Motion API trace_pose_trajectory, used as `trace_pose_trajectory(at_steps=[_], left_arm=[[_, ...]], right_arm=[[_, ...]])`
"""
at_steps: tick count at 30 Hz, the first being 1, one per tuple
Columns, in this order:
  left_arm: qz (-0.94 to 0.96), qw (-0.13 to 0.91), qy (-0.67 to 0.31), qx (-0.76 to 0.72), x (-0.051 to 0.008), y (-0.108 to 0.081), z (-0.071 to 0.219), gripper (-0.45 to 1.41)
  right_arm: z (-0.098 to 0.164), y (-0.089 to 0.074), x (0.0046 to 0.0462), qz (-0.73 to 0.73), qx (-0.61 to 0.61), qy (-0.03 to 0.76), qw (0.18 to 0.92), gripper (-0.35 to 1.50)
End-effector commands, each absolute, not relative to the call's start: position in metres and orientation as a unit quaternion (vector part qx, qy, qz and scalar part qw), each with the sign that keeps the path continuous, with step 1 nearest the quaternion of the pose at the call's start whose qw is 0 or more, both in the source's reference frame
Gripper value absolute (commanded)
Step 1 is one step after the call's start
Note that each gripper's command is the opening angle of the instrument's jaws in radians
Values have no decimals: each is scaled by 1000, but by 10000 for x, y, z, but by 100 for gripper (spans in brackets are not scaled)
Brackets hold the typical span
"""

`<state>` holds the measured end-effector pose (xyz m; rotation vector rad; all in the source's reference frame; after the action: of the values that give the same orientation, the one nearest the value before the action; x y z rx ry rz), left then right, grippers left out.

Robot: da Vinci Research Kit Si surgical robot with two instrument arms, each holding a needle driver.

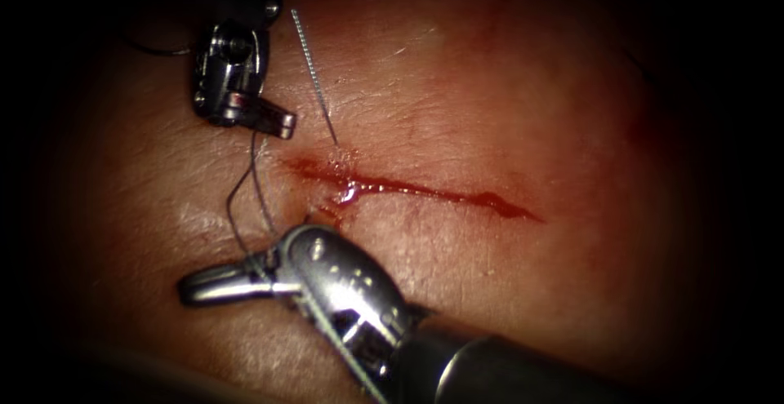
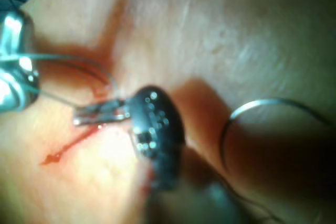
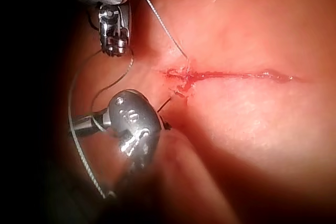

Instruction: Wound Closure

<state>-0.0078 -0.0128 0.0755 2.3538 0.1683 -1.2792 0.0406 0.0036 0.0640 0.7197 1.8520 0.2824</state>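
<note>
The cut (image 1: 425, 189) runs across the tissue (image 1: 506, 86), with red fluid (image 1: 351, 192) pooled at its left end. My left tool (image 1: 282, 122) sits above and left of that end, jaws shut on dark thread (image 1: 233, 208). The thread drops down and loops around my right tool (image 1: 188, 290), which lies below the cut with its jaws shut and pointing left. A pale thread tail (image 1: 314, 73) stands up from the stitch at the cut's left end. In the left wrist view the curved needle (image 2: 252, 103) lies free on the tissue behind my left tool (image 2: 84, 116).
The right tool's shaft (image 1: 506, 371) crosses the tissue below the cut towards the lower right. Thread (image 3: 84, 166) trails beside the right tool (image 3: 76, 125). The cut (image 3: 236, 74) is unstitched along its right part.
</note>
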Motion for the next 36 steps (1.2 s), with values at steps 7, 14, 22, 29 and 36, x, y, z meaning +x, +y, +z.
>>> trace_pose_trajectory(at_steps=[7, 14, 22, 29, 36], left_arm=[[-403, 326, 103, 849, -41, -140, 751, -45], [-392, 338, 104, 849, -39, -150, 750, -45], [-408, 324, 102, 848, -42, -130, 760, -45], [-426, 294, 74, 852, -76, -141, 780, -45], [-431, 294, 75, 850, -60, -146, 787, -45]], right_arm=[[660, 55, 397, 238, 301, 814, 435, -35], [654, 52, 405, 282, 306, 824, 386, -35], [639, 48, 411, 342, 335, 809, 341, -35], [616, 58, 413, 378, 339, 806, 304, 20], [607, 67, 407, 391, 335, 806, 292, 103]])
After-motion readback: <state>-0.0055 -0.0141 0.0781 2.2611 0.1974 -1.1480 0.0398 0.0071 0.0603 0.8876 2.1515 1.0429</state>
